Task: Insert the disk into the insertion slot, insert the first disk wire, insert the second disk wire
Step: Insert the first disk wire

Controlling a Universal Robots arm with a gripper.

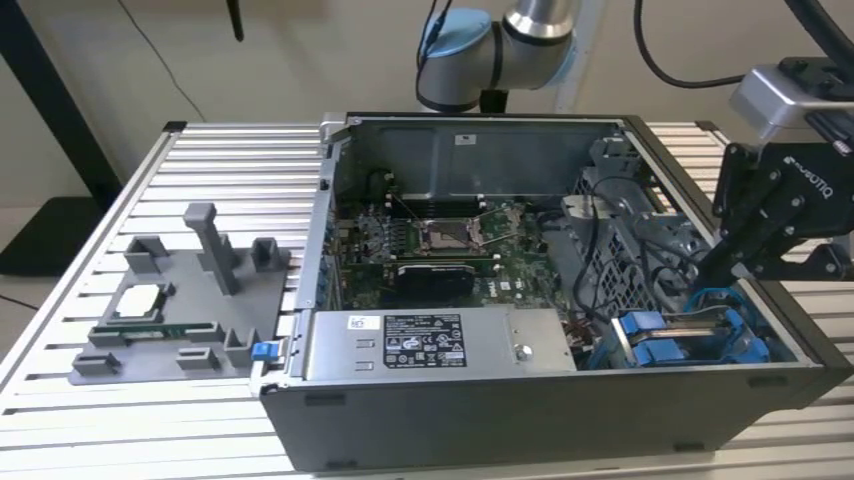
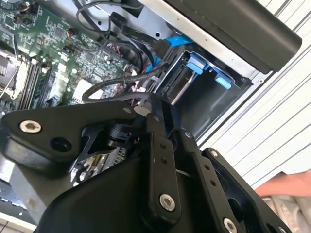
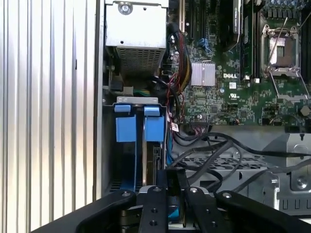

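Tool (image 1: 710, 277): reaching down into the open computer case (image 1: 534, 425), tips right at the insertion slot (image 3: 138, 101), at the slot's end away from the blue carrier fronts.
Tool state: tips drawn together in both wrist views. Whether something thin is pinched there, I cannot tell.
Disk (image 3: 154, 130): it's in! It sits in the insertion slot, blue front level with the other carrier (image 3: 125, 128) just beside it.
Wires: black wires (image 3: 218, 145) lie loose just beside the slot, and a blue wire (image 2: 177, 39) runs close along it.
Step in hand: looks like the first disk wire. The disk appears home, and I can see no plug at its connector yet.
Next move calls for: by my read, a plug held square to the disk's end inside the slot, and a clean path past those loose wires. A snag is the risk.
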